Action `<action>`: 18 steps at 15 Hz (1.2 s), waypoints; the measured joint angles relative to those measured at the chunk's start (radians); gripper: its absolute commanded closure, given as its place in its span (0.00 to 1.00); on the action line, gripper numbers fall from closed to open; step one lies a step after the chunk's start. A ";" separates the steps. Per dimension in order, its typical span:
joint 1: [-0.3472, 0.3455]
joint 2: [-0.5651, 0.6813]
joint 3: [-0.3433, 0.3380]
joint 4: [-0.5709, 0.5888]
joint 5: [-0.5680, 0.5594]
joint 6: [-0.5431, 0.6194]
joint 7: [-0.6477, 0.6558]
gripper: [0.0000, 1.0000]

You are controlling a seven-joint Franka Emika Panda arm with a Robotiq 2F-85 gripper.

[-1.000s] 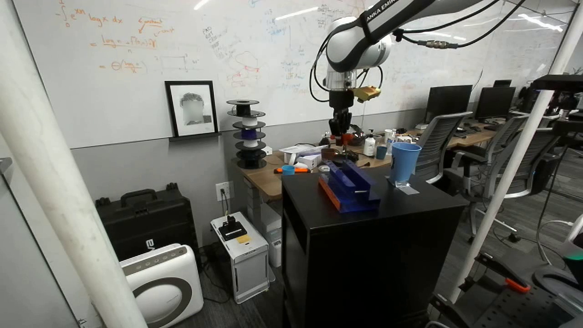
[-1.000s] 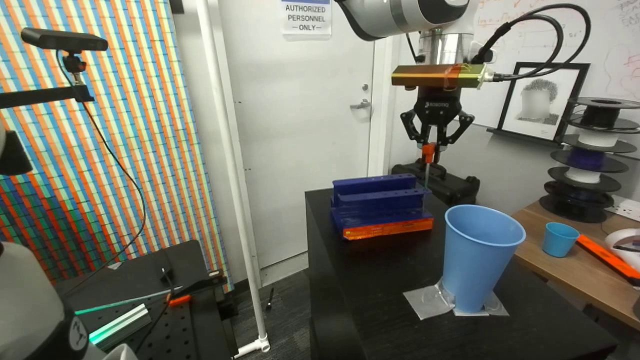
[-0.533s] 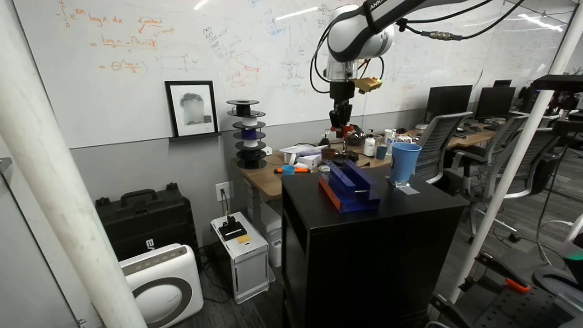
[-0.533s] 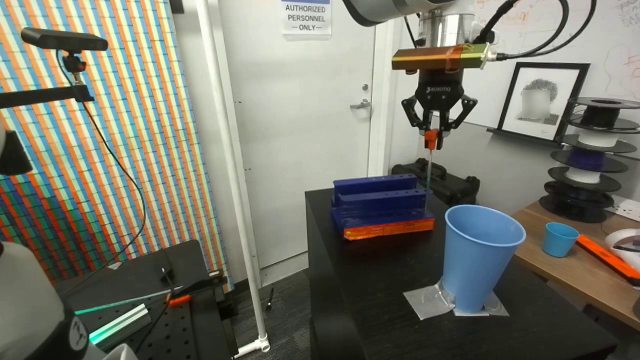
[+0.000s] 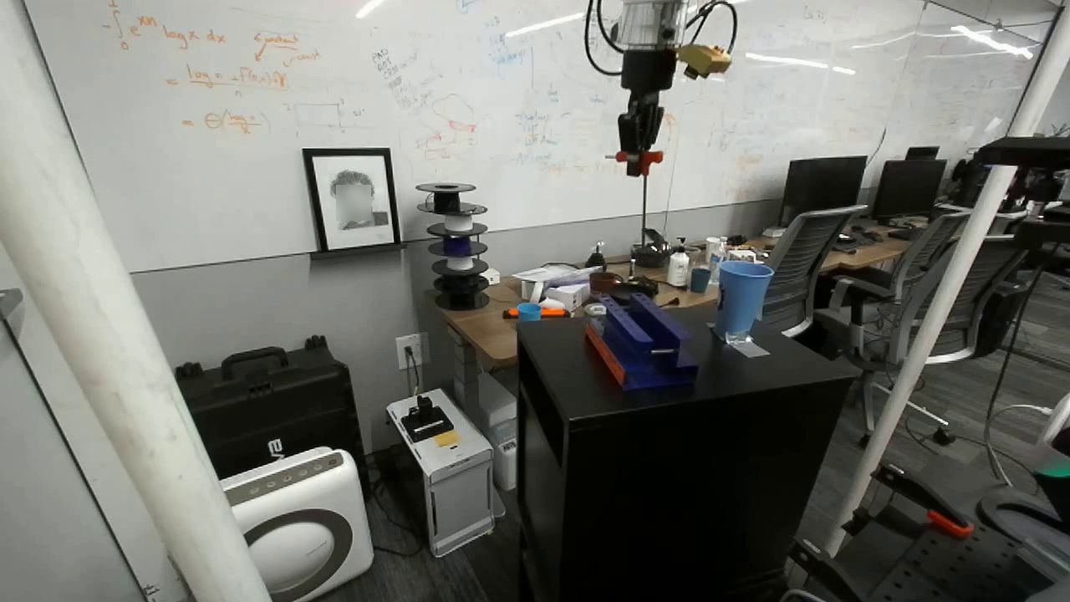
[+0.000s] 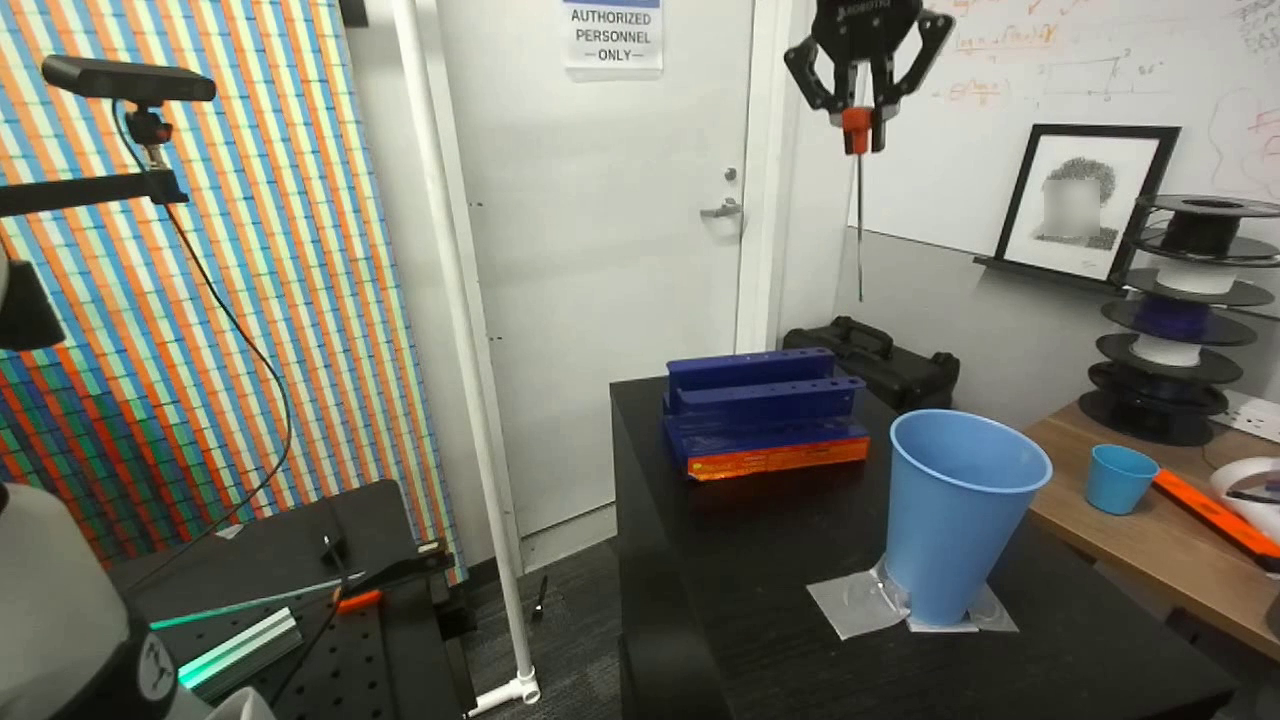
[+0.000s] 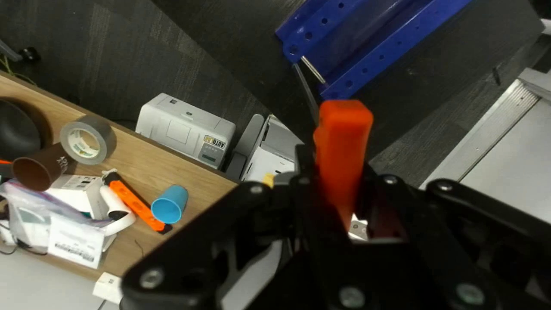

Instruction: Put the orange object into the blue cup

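Fingers (image 6: 879, 130) are nearly together, pinching the handle of the orange T-handle driver (image 6: 855, 130) in midair, and its shaft hangs about straight down, tip well apart from the dark blue rack (image 6: 765, 402). The light-blue cup (image 6: 945, 540) stands upright on the black surface (image 6: 760, 560), lower and off to the right in both exterior views, so imo it's sideways over the rim next, then down, shaft vertical
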 measured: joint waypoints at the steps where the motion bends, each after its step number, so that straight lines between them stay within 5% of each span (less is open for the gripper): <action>1: 0.000 -0.039 0.000 -0.009 -0.002 -0.012 0.010 0.90; 8: -0.039 -0.234 -0.057 -0.220 -0.039 -0.018 0.107 0.90; 18: -0.115 -0.250 -0.118 -0.418 -0.098 0.155 0.251 0.91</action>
